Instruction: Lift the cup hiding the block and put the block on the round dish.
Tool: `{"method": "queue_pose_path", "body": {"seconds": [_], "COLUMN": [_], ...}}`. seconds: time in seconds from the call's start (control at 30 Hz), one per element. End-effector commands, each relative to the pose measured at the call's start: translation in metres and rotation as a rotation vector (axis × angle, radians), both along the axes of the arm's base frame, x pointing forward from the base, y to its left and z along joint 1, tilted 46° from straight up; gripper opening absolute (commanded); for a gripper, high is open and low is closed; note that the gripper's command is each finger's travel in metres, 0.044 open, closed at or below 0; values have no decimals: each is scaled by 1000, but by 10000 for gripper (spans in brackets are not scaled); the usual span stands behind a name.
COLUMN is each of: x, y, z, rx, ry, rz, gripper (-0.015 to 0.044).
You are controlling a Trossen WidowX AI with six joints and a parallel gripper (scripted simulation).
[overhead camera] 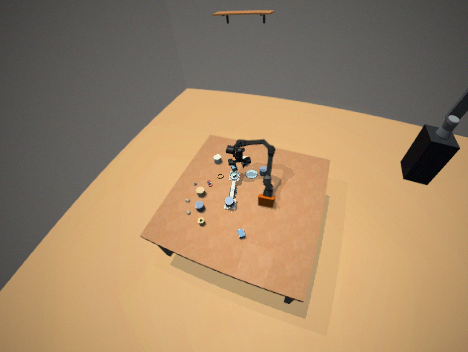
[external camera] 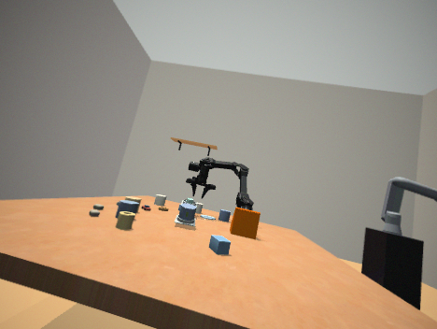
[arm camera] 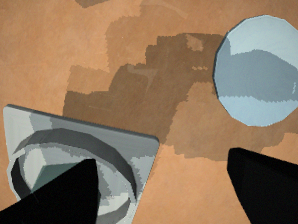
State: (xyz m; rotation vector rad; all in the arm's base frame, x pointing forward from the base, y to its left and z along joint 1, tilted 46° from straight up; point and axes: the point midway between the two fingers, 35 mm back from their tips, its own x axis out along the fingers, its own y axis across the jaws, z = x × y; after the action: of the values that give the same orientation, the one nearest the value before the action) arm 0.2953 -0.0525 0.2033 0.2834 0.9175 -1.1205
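The block (arm camera: pixel 49 176) lies uncovered on the end pad of the balance (overhead camera: pixel 232 187) that points toward the tabletop's (overhead camera: pixel 280 240) far edge, directly beneath the hand (external camera: pixel 201 190). The hand hangs above it, jaws parted and gripping nothing. The round dish (arm camera: pixel 260 72) sits just beside that end, the lifted cup (overhead camera: pixel 263 170) stands beyond the dish. The other cup (overhead camera: pixel 229 201) remains on the balance's near end.

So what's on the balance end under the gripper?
A grey square pad with a ring on it, and no cup. Inside the ring a greenish, block-like shape shows; one dark finger of the open gripper covers part of it.
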Motion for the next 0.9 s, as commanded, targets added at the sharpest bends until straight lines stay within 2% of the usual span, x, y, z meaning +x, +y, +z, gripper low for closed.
{"method": "queue_pose_path", "body": {"seconds": [0.0, 0.17, 0.87], "x": [19, 26, 30], "y": [29, 60, 39], "z": [-15, -31, -52], "rx": [-37, -96, -97], "ry": [39, 100, 99], "rz": [34, 94, 94], "gripper": [260, 260, 260]}}
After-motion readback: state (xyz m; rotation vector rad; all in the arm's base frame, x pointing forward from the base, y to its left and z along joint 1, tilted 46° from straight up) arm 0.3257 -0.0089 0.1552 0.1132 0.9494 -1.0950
